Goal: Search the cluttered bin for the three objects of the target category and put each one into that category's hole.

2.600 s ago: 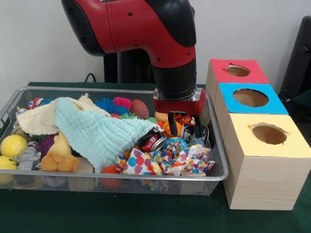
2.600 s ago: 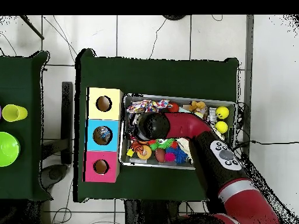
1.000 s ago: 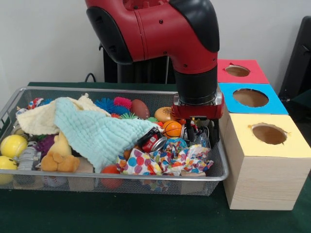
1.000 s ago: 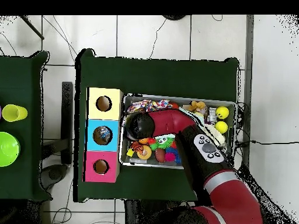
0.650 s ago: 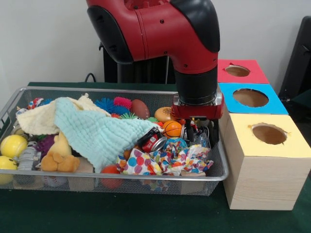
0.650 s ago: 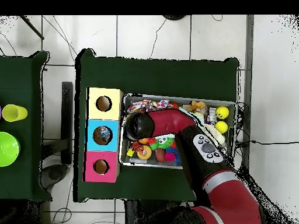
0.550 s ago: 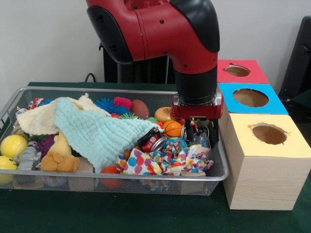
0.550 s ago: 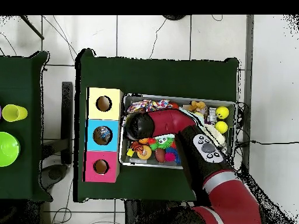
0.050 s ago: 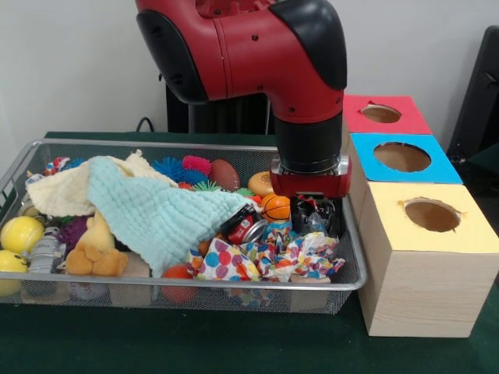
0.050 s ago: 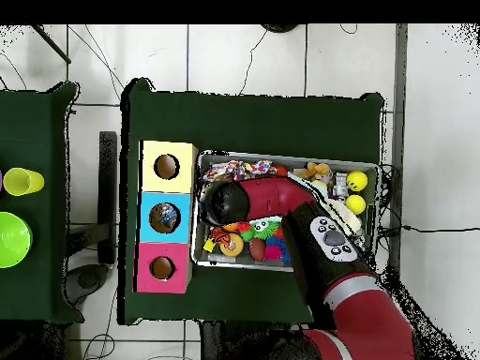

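Gripper: the gripper (image 9: 315, 216) hangs low in the right end of the wire bin (image 9: 355, 282), in the middle right of the front view; its black fingers are down among the clutter and half hidden, so whether they are spread or pinched on anything cannot be told.
Touching: the fingers stand in a heap of dark, shiny items that cannot be made out; a small orange basketball (image 9: 274, 206) lies just left of them, and a crushed red can (image 9: 244, 225) further left.
Arm: the red and black arm (image 9: 257, 54) fills the upper centre of the front view; in the overhead view it runs from the lower right up to the bin's left end (image 10: 272, 199).
Bin contents: a polka-dot cloth (image 9: 265, 259) at the front right, a mint green cloth (image 9: 152, 214) over a cream cloth (image 9: 62, 191) in the middle left, a tan plush toy (image 9: 97, 245), two yellow balls (image 9: 20, 234) at the left end, spiky blue and pink balls (image 9: 181, 167) and a brown toy football (image 9: 224, 174) along the far side.
Holes: three wooden boxes stand just right of the bin, each with a round hole on top: yellow box (image 9: 427, 234) nearest the lower right, blue box (image 9: 401, 160) behind it, red box (image 9: 380, 115) furthest up.
Surface: a dark green table cover (image 9: 195, 343) under bin and boxes.
Room: a white wall (image 9: 70, 70) behind; in the overhead view a tiled floor (image 10: 244, 56), and at the left edge a second green table with a yellow cup (image 10: 22, 180) and a green bowl (image 10: 13, 239).
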{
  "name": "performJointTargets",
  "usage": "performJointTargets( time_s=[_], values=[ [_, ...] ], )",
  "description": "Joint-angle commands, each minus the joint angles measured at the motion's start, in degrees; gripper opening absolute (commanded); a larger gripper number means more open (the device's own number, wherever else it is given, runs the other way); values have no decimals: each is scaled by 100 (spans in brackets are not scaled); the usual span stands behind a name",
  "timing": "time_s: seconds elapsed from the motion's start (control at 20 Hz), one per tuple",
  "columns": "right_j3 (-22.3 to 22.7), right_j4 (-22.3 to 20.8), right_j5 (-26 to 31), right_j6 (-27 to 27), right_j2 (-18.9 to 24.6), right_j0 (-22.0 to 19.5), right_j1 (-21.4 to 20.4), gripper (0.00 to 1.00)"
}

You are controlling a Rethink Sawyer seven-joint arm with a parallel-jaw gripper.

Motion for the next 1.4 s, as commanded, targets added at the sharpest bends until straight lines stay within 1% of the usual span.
performJointTargets(
  time_s=[0.05,0.2,0.5,0.9,0.95,1.2,1.4],
  values=[
    [-338,-276,-517,602,-611,217,400,100],
    [-343,-215,-539,568,-695,255,385,100],
    [-200,-145,-660,542,-825,341,334,100],
    [-262,-96,-710,457,-852,357,416,100],
    [-251,-87,-721,450,-872,362,422,0],
    [-194,-52,-780,401,-808,293,449,0],
    [-220,-12,-687,351,-782,276,438,0]
  ],
)
